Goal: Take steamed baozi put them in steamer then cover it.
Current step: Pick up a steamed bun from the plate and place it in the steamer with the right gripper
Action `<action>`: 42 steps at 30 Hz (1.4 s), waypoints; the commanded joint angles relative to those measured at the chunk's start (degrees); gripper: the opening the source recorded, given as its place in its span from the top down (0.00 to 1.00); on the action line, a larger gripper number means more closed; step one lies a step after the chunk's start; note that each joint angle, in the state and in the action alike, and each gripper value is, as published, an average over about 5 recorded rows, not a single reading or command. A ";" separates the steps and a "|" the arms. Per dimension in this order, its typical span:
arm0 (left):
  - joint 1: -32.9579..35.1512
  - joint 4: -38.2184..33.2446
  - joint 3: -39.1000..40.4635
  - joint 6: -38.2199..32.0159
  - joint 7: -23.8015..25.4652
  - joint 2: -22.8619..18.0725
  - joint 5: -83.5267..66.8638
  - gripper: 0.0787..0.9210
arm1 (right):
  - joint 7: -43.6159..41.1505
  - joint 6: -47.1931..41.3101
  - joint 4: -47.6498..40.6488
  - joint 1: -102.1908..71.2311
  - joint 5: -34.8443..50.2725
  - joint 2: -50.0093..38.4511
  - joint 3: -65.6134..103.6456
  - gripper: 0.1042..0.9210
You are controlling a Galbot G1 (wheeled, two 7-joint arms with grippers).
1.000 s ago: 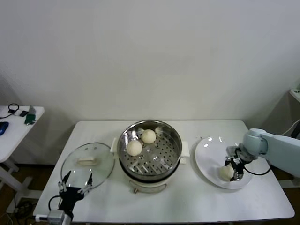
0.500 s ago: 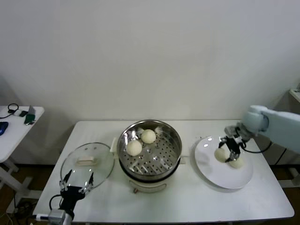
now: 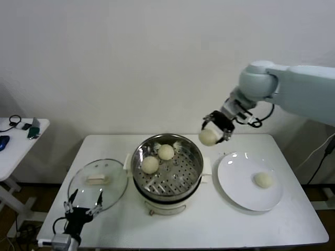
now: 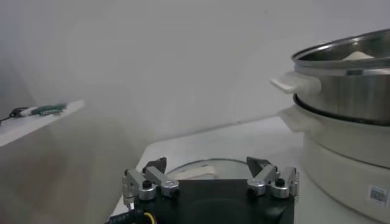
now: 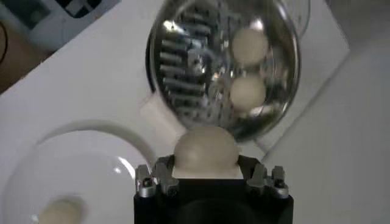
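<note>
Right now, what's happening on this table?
The right gripper holds one steamed baozi in the air, between the white plate and the steamer. Two baozi already sit in the steamer basket, and one more is on the plate. The glass cover lies flat on the table beside the steamer, on the robot's left. The left gripper waits open near the cover, holding nothing.
</note>
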 commanded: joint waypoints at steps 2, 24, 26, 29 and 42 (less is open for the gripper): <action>0.04 -0.06 -0.15 0.02 0.02 -0.21 0.02 0.12 | 3.49 4.04 10.88 -5.55 -10.20 11.17 2.21 0.30; 0.78 -0.12 -0.78 -0.38 0.00 -0.16 -0.41 0.12 | 4.86 3.44 -2.95 -18.73 -20.71 20.65 1.80 0.31; 0.80 -0.14 -0.80 -0.40 0.00 -0.11 -0.45 0.12 | 4.93 3.41 -3.45 -19.16 -20.77 20.91 1.78 0.31; 0.86 -0.12 -0.83 -0.43 0.01 0.02 -0.54 0.12 | 4.90 3.35 -3.66 -19.59 -20.53 21.29 1.74 0.31; 0.81 -0.31 -0.66 -0.41 0.12 0.13 -0.67 0.12 | -1.40 5.01 -3.61 -13.17 -13.05 17.96 2.53 0.15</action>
